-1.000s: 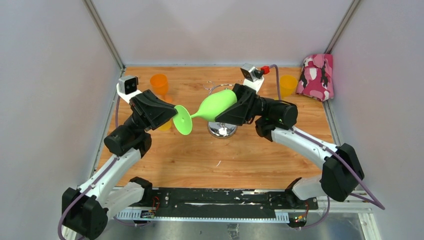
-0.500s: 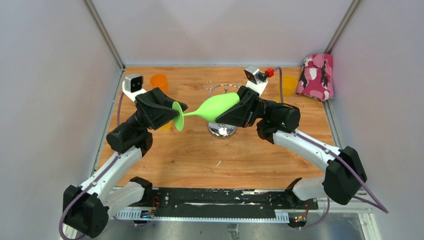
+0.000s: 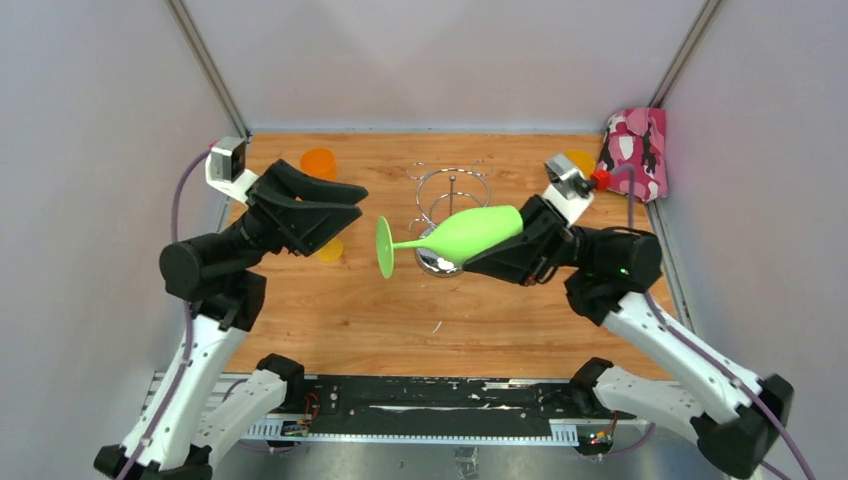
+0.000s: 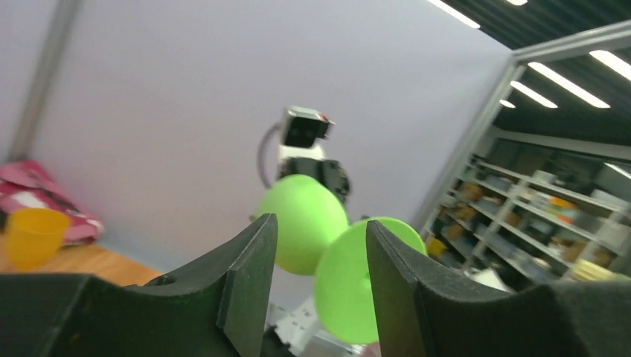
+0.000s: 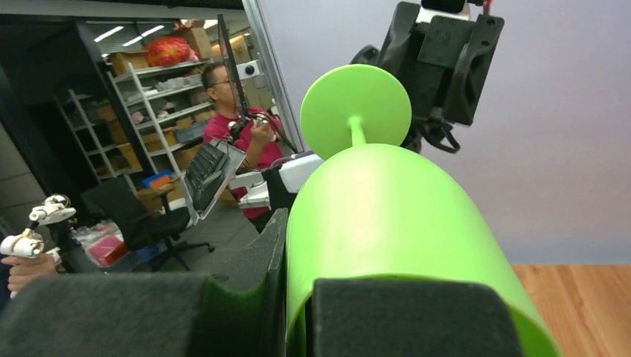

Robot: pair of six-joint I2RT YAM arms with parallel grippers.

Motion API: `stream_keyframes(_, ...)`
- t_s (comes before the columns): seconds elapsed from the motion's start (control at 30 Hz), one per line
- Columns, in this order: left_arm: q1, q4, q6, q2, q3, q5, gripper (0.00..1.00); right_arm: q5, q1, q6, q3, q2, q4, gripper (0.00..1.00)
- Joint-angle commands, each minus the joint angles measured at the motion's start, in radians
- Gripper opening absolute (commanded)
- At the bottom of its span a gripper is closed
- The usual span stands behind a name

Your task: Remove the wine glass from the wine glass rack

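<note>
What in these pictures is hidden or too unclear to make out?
Top view: the green plastic wine glass covers part of the shiny chrome wire rack's domed base.
Top view: the left pincer hides most of a small orange object; what it is stays unclear.
Right wrist view: the glass's rim is cut off by the bottom edge, at the right pincer.
Left wrist view: the glass's foot is blurred.

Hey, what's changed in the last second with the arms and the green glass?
The left gripper let go of the green wine glass's foot, fingers open. The right gripper, still shut on the bowl, carried the glass rightward and slightly nearer. The wine glass rack, orange cups and pink cloth stayed put.
</note>
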Motion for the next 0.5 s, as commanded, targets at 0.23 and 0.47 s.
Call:
stream_keyframes(0.23,0.01,-1.328,0.815,-0.042,0.358,-0.658,0.12,0.588,0.005,-0.795,0.335,-0.347,-1.5,0.0)
stream_keyframes(0.47,0.009,-1.486,0.867,0.019,0.373,-0.911,0.0,1.145,0.005,-0.903,0.529,-0.256,-1.931,0.0)
